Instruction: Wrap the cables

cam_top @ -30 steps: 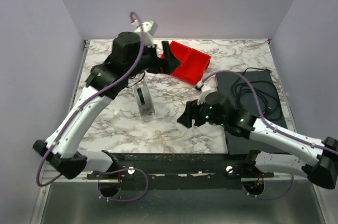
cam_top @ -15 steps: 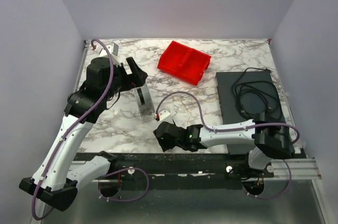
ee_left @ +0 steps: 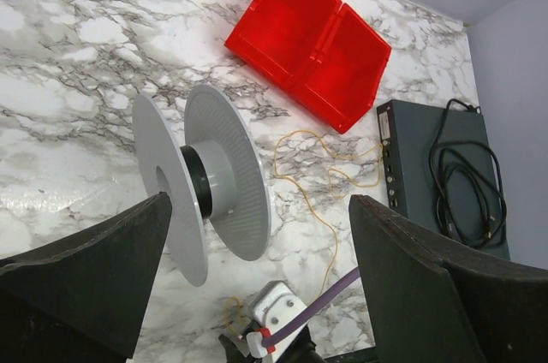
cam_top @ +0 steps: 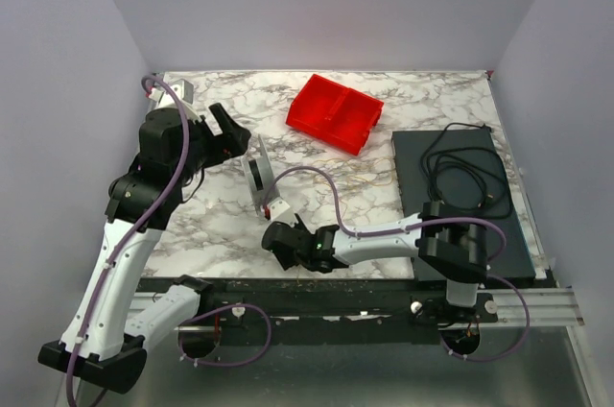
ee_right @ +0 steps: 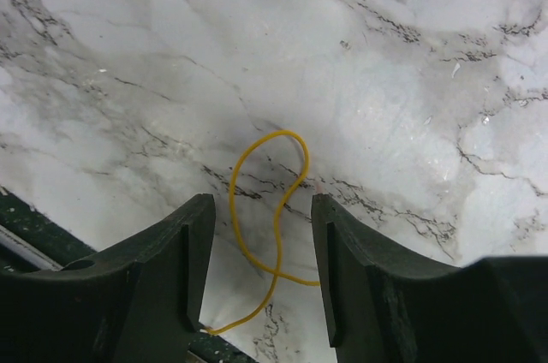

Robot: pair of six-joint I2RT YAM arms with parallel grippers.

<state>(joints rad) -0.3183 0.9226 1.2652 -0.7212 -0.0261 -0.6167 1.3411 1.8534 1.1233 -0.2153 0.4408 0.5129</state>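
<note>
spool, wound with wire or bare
Bare: the spool shows no wire on its hub; the yellow wire lies loose on the table.

Left tool [ee_left: 259, 226] wide open; right tool [ee_right: 261, 217] partly open.

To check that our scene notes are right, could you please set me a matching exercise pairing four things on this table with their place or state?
Things:
1 red bin
2 grey spool
3 yellow wire
4 black cord

Places or states:
A coiled on the dark box
B standing on edge
C lying loose on the marble tabletop
D two empty compartments

Pairs: 1-D; 2-B; 3-C; 4-A
</note>
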